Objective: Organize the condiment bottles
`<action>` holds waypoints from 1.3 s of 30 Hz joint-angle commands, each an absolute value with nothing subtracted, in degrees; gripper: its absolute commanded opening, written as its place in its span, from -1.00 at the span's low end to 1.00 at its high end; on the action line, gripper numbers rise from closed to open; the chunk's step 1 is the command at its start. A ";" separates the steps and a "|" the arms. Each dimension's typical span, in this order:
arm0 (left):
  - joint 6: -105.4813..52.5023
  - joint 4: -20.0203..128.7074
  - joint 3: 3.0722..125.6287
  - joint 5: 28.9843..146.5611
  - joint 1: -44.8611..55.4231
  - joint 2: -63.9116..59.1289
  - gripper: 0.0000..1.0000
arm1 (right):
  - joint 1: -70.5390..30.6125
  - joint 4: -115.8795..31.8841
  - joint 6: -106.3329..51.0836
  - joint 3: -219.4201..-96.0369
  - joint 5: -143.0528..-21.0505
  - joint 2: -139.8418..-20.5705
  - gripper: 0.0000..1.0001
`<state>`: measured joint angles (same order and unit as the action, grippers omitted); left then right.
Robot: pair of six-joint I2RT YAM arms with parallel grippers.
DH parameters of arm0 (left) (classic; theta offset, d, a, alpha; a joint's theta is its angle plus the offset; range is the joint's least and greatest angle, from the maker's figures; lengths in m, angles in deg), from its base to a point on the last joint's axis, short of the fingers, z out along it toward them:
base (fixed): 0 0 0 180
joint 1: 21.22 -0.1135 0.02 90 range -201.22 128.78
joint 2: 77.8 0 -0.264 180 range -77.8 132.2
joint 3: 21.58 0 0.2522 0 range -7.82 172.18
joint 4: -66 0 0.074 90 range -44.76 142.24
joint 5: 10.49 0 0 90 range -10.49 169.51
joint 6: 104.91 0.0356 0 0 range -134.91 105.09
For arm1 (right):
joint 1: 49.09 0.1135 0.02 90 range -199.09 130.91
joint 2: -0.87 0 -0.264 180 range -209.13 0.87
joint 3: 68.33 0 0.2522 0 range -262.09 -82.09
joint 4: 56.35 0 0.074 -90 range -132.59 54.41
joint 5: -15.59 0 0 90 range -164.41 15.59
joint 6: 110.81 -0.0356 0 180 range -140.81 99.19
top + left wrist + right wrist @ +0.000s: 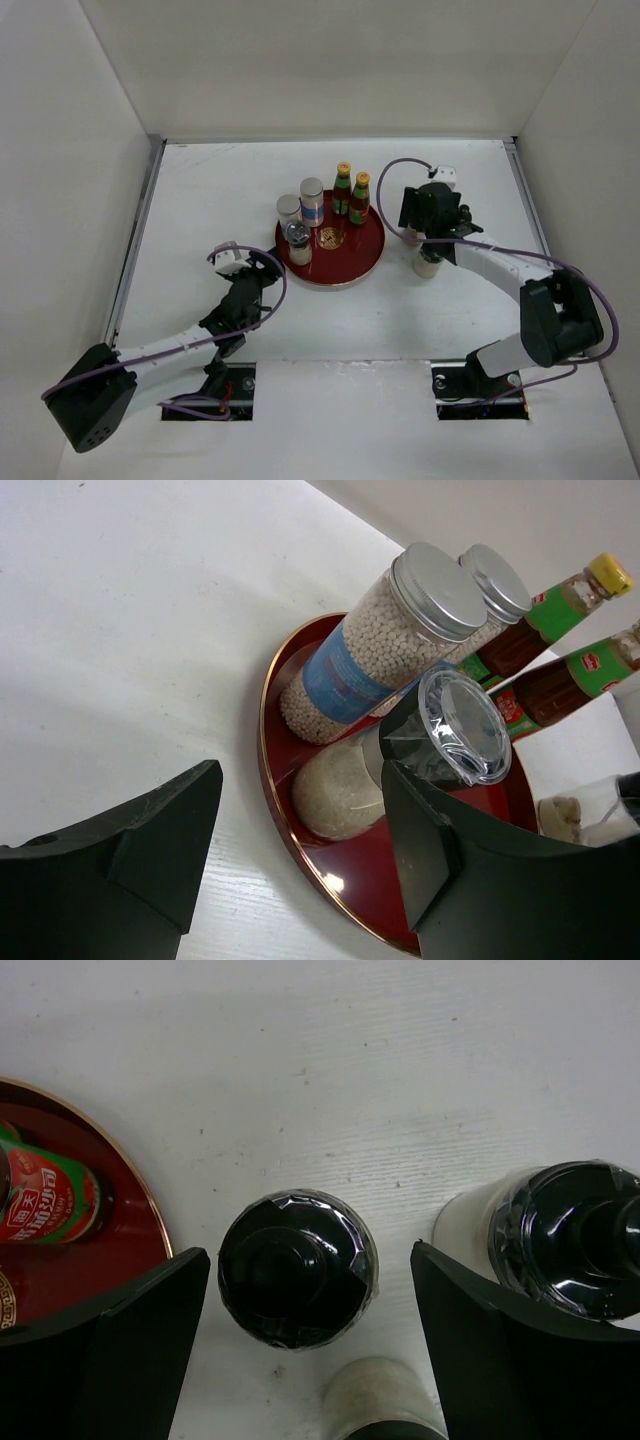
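Note:
The round red tray [366, 262] holds two grey-lidded cylinders [312, 200], two red-green sauce bottles with yellow caps [351, 196] and a small shaker [298, 243]. Right of the tray, my right gripper [435, 228] hangs over a small group of bottles on the table. In the right wrist view, its open fingers [150, 1330] flank a black-capped shaker [297, 1268] without touching it. My left gripper [270, 265] is open at the tray's left rim. In its wrist view the clear-capped shaker [345, 790] stands just beyond its fingertips [400, 790], with nothing between them.
A second black-capped bottle [570, 1235] and a pale bottle [385, 1400] stand close beside the one under my right gripper. One pale bottle [428, 262] shows below that gripper from above. White walls enclose the table on three sides. The blue-labelled cylinder [370, 655] crowds the shaker.

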<state>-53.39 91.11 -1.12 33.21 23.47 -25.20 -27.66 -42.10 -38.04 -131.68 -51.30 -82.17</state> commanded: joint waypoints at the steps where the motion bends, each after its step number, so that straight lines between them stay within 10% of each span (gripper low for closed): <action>1: -54.20 94.25 -1.75 32.75 23.74 -26.82 0.27 | -27.87 -42.16 -38.21 -135.88 -51.82 -83.84 0.74; 12: -55.78 94.25 -2.63 28.02 22.77 -28.14 0.34 | -26.64 -47.43 -37.25 -138.86 -47.17 -77.71 -0.06; 39: -59.47 90.56 -2.02 26.51 22.59 -26.64 0.47 | -5.54 -54.72 -40.59 -152.49 -53.49 -99.14 0.12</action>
